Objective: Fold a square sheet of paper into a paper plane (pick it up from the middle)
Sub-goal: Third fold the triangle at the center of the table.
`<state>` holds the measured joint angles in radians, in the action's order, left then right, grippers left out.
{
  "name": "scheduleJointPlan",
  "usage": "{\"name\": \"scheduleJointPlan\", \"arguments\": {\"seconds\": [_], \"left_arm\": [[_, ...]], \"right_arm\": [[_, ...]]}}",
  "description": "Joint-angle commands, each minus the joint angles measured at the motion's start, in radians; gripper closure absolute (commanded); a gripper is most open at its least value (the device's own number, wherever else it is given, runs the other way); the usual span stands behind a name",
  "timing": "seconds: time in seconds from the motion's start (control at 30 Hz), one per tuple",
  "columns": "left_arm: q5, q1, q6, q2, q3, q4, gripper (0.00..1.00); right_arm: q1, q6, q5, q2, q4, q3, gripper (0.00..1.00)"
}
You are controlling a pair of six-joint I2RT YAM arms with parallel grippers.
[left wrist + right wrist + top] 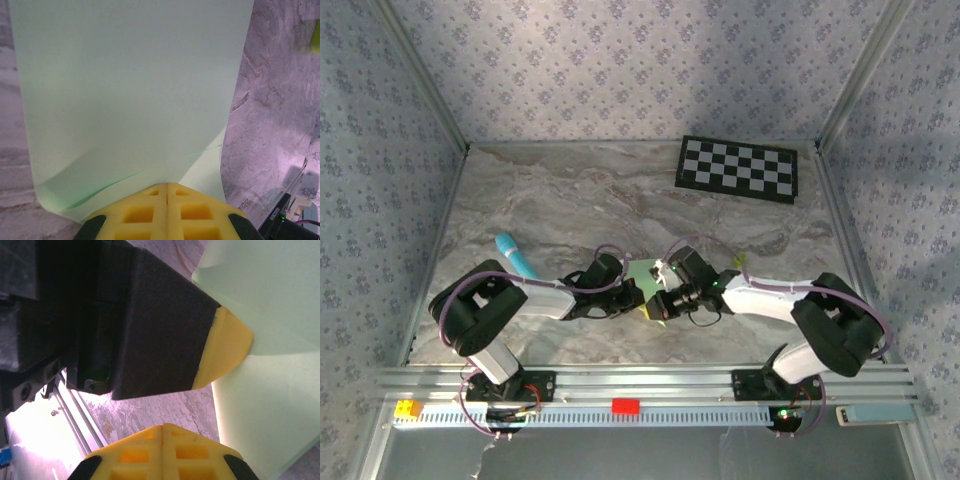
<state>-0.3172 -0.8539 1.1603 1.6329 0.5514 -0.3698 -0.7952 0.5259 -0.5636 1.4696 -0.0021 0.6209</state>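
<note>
Over the desk, left fingers are clamped on the square sheet of paper; right fingers are pressed together beside it.

Sheet btwn left gripper & right gripper; checkerboard behind-right; stick left.

You see the left gripper and right gripper meeting at the square sheet of paper, mid-table; checkerboard far right, cyan stick left
</note>
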Motion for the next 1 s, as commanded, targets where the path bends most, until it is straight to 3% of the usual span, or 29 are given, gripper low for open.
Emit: {"name": "scheduleJointPlan", "arguments": {"seconds": [0.0, 0.4, 0.97], "left_arm": [[0.035, -0.007, -0.025, 0.028, 0.008, 0.066, 0.99], [0.038, -0.007, -0.028, 0.024, 0.013, 0.076, 0.99], [0.070, -0.007, -0.024, 0.028, 0.011, 0.111, 1.00]], "right_arm": [[-0.013, -0.028, 0.017, 0.037, -0.069, 0.045, 0.94], [-0.021, -0.023, 0.080, 0.114, -0.123, 0.045, 0.94], [0.002, 0.030, 0.045, 0.043, -0.015, -0.089, 0.92]]}}
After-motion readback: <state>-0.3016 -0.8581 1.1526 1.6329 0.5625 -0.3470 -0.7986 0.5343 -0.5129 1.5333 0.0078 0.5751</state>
